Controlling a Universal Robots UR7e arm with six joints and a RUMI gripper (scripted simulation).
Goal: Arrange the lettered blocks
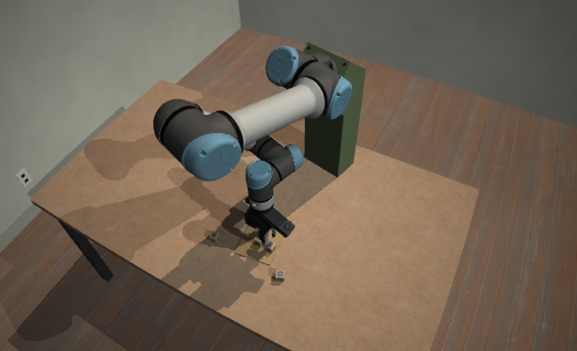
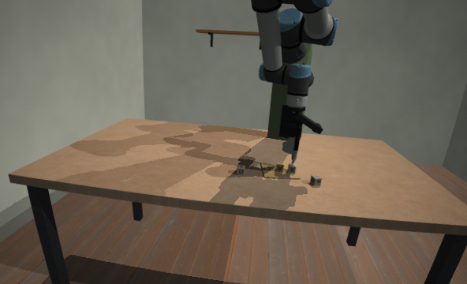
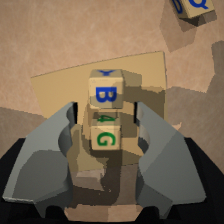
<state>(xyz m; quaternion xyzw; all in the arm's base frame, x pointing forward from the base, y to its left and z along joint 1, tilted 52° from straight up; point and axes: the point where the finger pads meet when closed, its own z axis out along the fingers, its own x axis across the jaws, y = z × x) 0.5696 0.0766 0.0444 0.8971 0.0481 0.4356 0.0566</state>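
While the G block (image 3: 104, 138) (green letter) adjoins B block (image 3: 106, 93), gripper (image 3: 106, 145) parts.

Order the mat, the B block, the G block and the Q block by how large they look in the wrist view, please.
1. Mat: largest.
2. B block and G block: they look alike, so I do not rank them.
Q block: cut off by the picture's edge, so unsure.
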